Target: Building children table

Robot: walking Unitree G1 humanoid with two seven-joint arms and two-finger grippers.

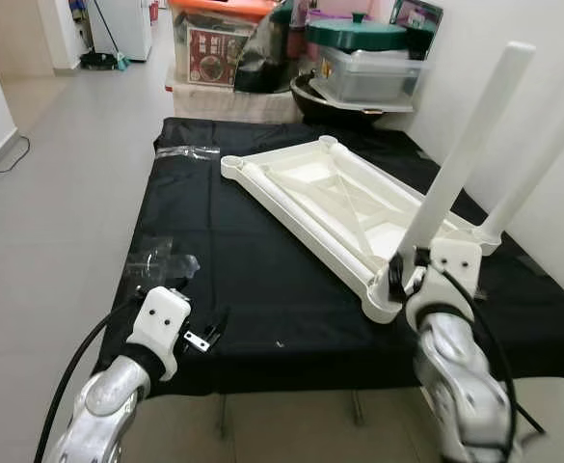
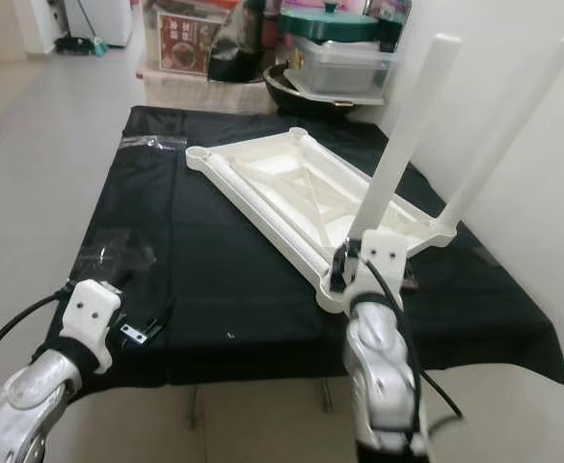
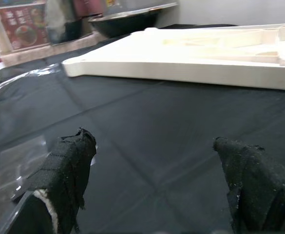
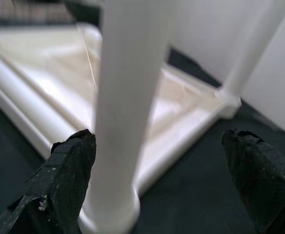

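A white plastic tabletop [image 1: 330, 203] lies upside down on a table covered with black cloth [image 1: 233, 251]. Two white legs stand upright in its corners on the right side, the near leg [image 1: 460, 154] and the far leg [image 1: 542, 154]. My right gripper [image 4: 161, 141] is open at the base of the near leg. Its fingers [image 4: 66, 170] stand wide on either side of that leg, which is closer to one finger. My left gripper [image 3: 154, 146] is open low over the bare cloth at the front left, with nothing between its fingers.
Clear plastic bags lie on the cloth at the front left [image 1: 156, 258] and back left [image 1: 187, 151]. Storage boxes and a green-lidded container [image 1: 359, 39] are stacked behind the table. A white wall [image 1: 551, 222] runs close along the right side. Grey floor [image 1: 60, 174] lies to the left.
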